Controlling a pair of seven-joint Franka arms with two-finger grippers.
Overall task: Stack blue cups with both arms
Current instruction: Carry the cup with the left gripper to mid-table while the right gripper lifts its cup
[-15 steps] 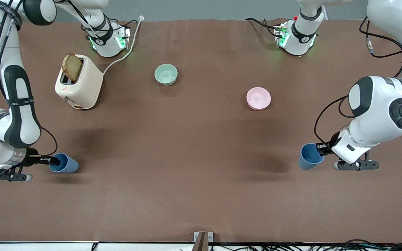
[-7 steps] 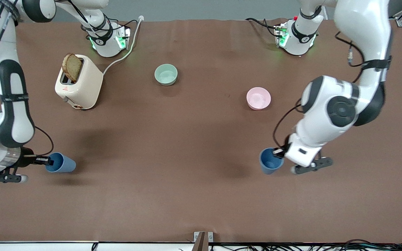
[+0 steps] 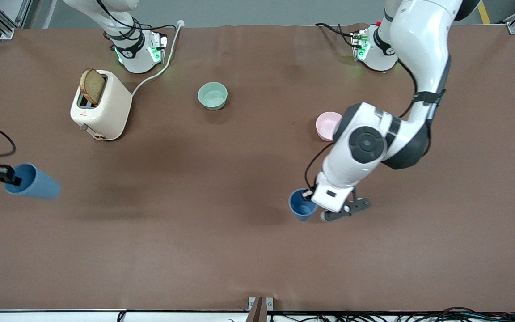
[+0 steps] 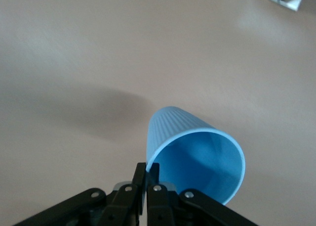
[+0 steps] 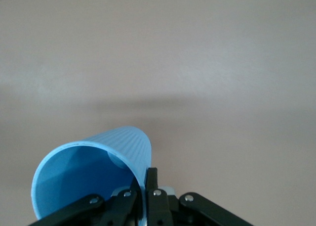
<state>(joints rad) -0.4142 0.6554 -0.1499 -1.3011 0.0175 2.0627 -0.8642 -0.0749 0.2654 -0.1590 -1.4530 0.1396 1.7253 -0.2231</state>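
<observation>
My left gripper (image 3: 310, 195) is shut on the rim of one blue cup (image 3: 301, 206) and holds it upright, well above the middle of the table. In the left wrist view the fingers (image 4: 140, 172) pinch the cup's wall (image 4: 197, 149). My right gripper (image 3: 10, 178) is at the right arm's end of the table, mostly out of view. It is shut on the rim of the other blue cup (image 3: 34, 182) and holds it about upright in the air. In the right wrist view the fingers (image 5: 152, 176) pinch that cup's wall (image 5: 94, 164).
A cream toaster (image 3: 103, 107) with a bread slice (image 3: 91, 86) stands near the right arm's base, its white cable running to the table's edge. A pale green bowl (image 3: 213, 95) sits near the middle. A pink bowl (image 3: 326, 125) is partly hidden by the left arm.
The left arm has carried its cup from the left arm's end toward the table's middle. The right arm has lifted its cup and drawn it toward the table's end.
</observation>
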